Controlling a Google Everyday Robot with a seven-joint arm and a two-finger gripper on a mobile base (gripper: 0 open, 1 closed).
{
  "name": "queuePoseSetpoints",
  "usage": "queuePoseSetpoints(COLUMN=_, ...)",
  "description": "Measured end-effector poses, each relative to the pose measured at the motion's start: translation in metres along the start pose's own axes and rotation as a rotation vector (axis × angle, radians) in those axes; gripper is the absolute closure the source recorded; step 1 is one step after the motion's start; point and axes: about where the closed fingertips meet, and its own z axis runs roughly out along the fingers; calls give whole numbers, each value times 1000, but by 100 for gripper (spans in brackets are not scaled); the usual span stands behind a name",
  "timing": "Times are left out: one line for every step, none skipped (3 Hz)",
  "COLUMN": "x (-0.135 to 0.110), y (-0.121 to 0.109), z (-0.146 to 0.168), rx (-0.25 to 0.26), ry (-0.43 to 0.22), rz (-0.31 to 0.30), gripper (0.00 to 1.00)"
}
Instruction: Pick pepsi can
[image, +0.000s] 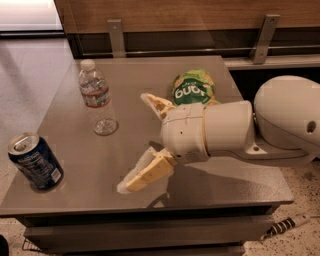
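Hovering above the middle of the grey table (240, 192), the gripper (132, 142) points toward the left of the scene with its two tan fingers spread wide and nothing between them. One finger (156, 104) reaches toward the far side. The other finger (146, 172) angles down toward the near edge, its tip well above the tabletop. Behind the fingers sits the thick white wrist housing (207, 131), joined on the right to a large rounded white arm segment (290, 117) that overhangs the table's right edge. The pepsi can (35, 161) stands upright at the near left corner of the table, well apart from the gripper, silver top up and white print on its dark blue side. A clear water bottle (96, 97) stands upright farther back on the left half, between the can and the far edge, nearer to the far finger than the can is. A green snack bag (192, 87) lies just beyond the wrist, partly hidden by it. Along the far side runs a dark wooden panel with two metal brackets (116, 37). A striped cable (287, 226) lies on the speckled floor at the near right.
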Motion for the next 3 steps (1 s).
queuePoseSetpoints(x=-12, y=12, z=23, rx=-12, ry=-47, rz=14, gripper=0)
queuePoseSetpoints(x=-19, y=20, z=47, rx=-41, ry=-66, rz=31, gripper=0)
queuePoseSetpoints(x=-18, y=28, z=75, rx=-82, ry=-82, rz=58, gripper=0)
